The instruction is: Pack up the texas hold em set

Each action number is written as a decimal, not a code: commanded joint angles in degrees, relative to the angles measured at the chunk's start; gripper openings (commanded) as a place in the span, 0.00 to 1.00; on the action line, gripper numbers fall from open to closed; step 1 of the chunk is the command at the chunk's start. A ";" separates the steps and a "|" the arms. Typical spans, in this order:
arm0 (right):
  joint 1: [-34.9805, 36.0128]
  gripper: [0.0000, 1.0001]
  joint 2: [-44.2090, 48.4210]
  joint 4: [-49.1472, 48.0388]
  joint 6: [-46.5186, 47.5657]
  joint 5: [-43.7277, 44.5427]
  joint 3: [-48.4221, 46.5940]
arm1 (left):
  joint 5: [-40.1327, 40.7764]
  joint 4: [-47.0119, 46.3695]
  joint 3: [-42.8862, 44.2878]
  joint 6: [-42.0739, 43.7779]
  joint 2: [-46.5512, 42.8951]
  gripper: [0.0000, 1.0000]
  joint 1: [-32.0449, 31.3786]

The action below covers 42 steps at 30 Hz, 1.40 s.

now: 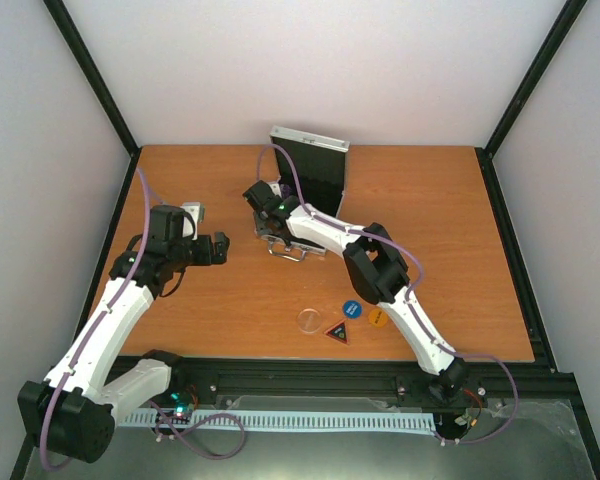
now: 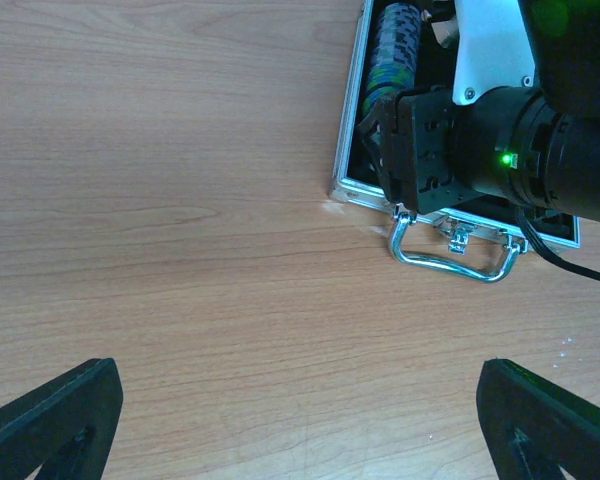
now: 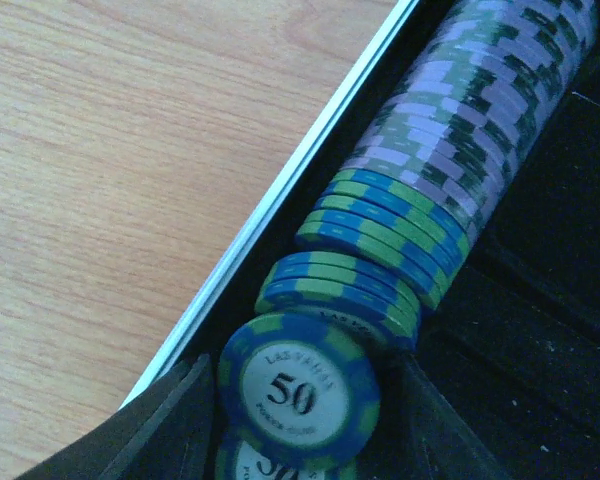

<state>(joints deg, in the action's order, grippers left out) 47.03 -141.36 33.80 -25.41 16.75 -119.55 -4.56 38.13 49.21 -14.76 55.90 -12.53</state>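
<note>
The silver case [image 1: 310, 152] of the texas hold em set stands open at the back centre, lid upright, handle [image 2: 450, 262] towards the front. My right gripper [image 1: 270, 207] reaches down into its black tray. In the right wrist view a row of lilac chips [image 3: 480, 110] and blue-green chips [image 3: 390, 220] lies along the case's left rim [image 3: 280, 210]. A blue-green "50" chip [image 3: 298, 392] leans between the fingers of my right gripper [image 3: 298, 425], with a small gap on each side. My left gripper [image 2: 295, 380] hangs open over bare wood, left of the case.
Loose buttons lie on the table near the front: a clear round disc [image 1: 310, 320], a blue round one [image 1: 351, 308], an orange one [image 1: 376, 316] and a dark triangular one [image 1: 338, 331]. Black frame posts edge the table [image 1: 430, 200].
</note>
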 commanded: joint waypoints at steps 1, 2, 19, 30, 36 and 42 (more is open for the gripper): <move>0.44 0.56 1.70 1.31 0.47 1.43 0.36 | -0.36 -1.22 0.31 -0.53 -0.71 1.00 0.58; 0.44 0.61 1.92 1.48 0.90 0.84 0.30 | -0.34 -1.13 0.36 -0.55 -0.77 1.00 0.58; -0.71 0.80 14.17 5.67 3.75 -5.33 1.50 | 0.44 -0.30 2.19 -1.95 -0.49 1.00 0.58; -10.02 0.63 12.26 17.79 3.11 -28.52 -2.84 | -3.81 4.49 9.28 -1.75 6.40 1.00 0.58; -10.25 0.61 6.03 24.91 6.86 -31.91 -11.66 | -11.16 6.50 15.99 0.94 13.41 1.00 0.58; -12.15 0.51 4.81 25.34 10.78 -33.89 -10.41 | -12.60 6.39 22.92 1.89 22.74 1.00 0.58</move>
<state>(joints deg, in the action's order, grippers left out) 36.07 -135.48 56.47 -18.35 -15.11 -129.19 -14.44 43.57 66.96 -14.59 74.08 -12.51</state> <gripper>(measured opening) 0.556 0.997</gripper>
